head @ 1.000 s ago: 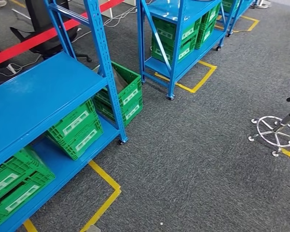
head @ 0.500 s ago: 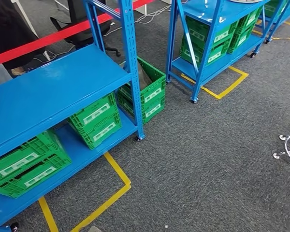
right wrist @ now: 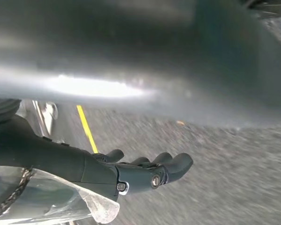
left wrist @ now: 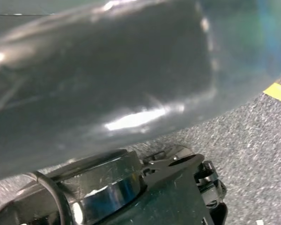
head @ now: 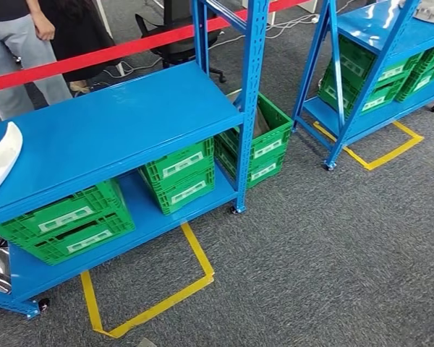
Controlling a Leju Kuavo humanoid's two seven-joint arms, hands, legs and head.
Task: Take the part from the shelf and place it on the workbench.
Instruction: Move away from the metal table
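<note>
Part (head: 2, 155), white and curved, lies at the near end of the blue shelf (head: 122, 123). I judge it a light, rigid, smooth shell; grasp across its long edges. My right hand (right wrist: 146, 173) hangs with fingers extended, holding nothing; my left hand's state I cannot tell. Green crates (head: 67, 220) sit below; their contents are hidden.

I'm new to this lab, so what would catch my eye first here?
The bright blue shelf fills the left of the head view, with green crates on its lower level. A white curved part lies at its left end, and a red barrier bar runs behind, where a person stands.
</note>
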